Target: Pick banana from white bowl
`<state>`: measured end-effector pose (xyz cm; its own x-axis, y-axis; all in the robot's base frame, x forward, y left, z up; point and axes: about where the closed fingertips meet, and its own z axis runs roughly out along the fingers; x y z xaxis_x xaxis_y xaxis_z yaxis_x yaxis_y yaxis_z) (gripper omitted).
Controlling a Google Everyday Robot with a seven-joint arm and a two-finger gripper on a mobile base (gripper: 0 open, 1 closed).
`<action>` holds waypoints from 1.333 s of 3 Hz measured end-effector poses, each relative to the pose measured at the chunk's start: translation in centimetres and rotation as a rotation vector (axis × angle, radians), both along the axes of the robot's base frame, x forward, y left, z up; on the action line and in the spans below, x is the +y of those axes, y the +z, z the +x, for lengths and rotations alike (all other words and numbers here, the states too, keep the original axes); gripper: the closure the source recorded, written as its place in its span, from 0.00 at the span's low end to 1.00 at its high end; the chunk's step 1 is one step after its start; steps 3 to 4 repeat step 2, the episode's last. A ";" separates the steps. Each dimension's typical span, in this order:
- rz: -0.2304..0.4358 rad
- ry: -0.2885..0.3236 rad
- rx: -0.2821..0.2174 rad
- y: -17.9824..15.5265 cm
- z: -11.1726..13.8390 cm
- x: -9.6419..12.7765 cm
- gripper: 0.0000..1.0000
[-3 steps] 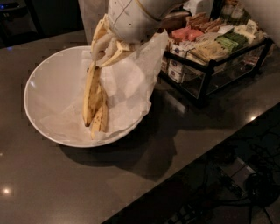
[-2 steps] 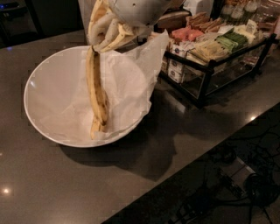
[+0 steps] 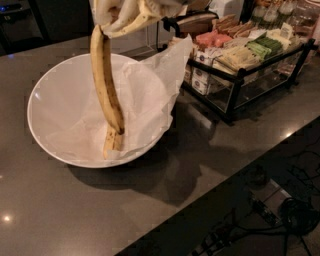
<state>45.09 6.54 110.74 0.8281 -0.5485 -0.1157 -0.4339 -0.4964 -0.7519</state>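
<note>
Gripper [image 3: 131, 11]: at top edge of camera view, above far rim of bowl, partly cropped; clenched on the stem end of the banana.
Grip reason: pinched at the stem of one banana, so it comes up alone and the other stays in the bowl.
Banana [image 3: 106, 80]: hangs nearly upright from the gripper, speckled side to camera; lower end of the second fruit peeks out below the first.
Banana tip: low inside the bowl, at or just above the paper lining [image 3: 150, 90]; contact or gap not clear.
White bowl [image 3: 36, 95]: sits on the dark counter [image 3: 60, 210], directly under the hanging fruit.
Paper lining: crinkled, right edge stands up over the rim towards the rack; looks loose, could drag along if stuck to the peel.
Black wire rack [image 3: 240, 75]: just right of the bowl, packets [image 3: 245, 52] stacked inside; near enough to catch a swinging banana.
Stage: grasp made, most of the fruit above rim level, tip not yet clear.
Next need: straight rise until the tip clears the rim, no sideways swing.
Risk: long hang from one small pinch, stem may tear or slip.
</note>
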 end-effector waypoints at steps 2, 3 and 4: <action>0.014 0.000 -0.079 2.0 -3.4 -0.4 1.00; 0.014 0.000 -0.079 2.0 -3.4 -0.4 1.00; 0.014 0.000 -0.079 2.0 -3.4 -0.4 1.00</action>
